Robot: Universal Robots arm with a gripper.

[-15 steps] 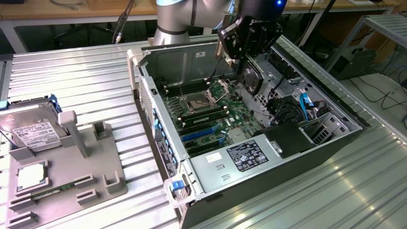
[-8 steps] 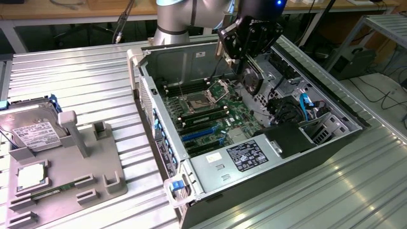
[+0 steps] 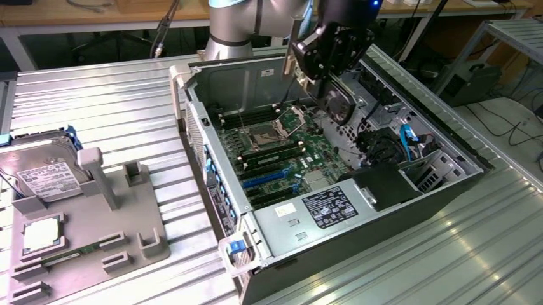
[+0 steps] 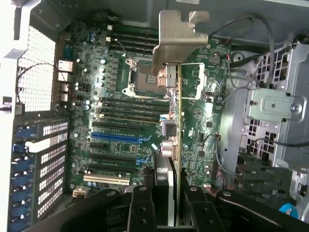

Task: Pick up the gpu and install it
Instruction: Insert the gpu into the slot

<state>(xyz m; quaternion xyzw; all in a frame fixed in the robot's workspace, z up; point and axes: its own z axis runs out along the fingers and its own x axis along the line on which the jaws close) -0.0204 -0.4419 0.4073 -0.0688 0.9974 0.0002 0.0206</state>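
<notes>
- Holding firm: the black two-fingered gripper is clamped on the gpu, a thin flat black-faced card with a pale silver metal bracket at one end.
- In the wrist view I see the card edge-on. It runs out from between the fingers towards the bracket.
- From the exterior view, the arm has the card up over the open grey metal computer case, which lies on its side on the ribbed metal table.
- The card hangs above the green motherboard and clear of it. Its bracket end is towards the case's plain far wall.
- The long expansion slots are just beside the card's line in the wrist view. I can't judge from either camera whether the card edge is lined up over any one slot.
- Done, as I read it: the pick-up. The card is off its resting place and fully carried by the tool.
- Left: the install itself. The card is not yet seated in a slot, and the bracket is not yet against the rear wall's openings.
- Well apart, on the exterior view's left, the grey moulded parts tray carries the silver hard drive with a white label.
</notes>
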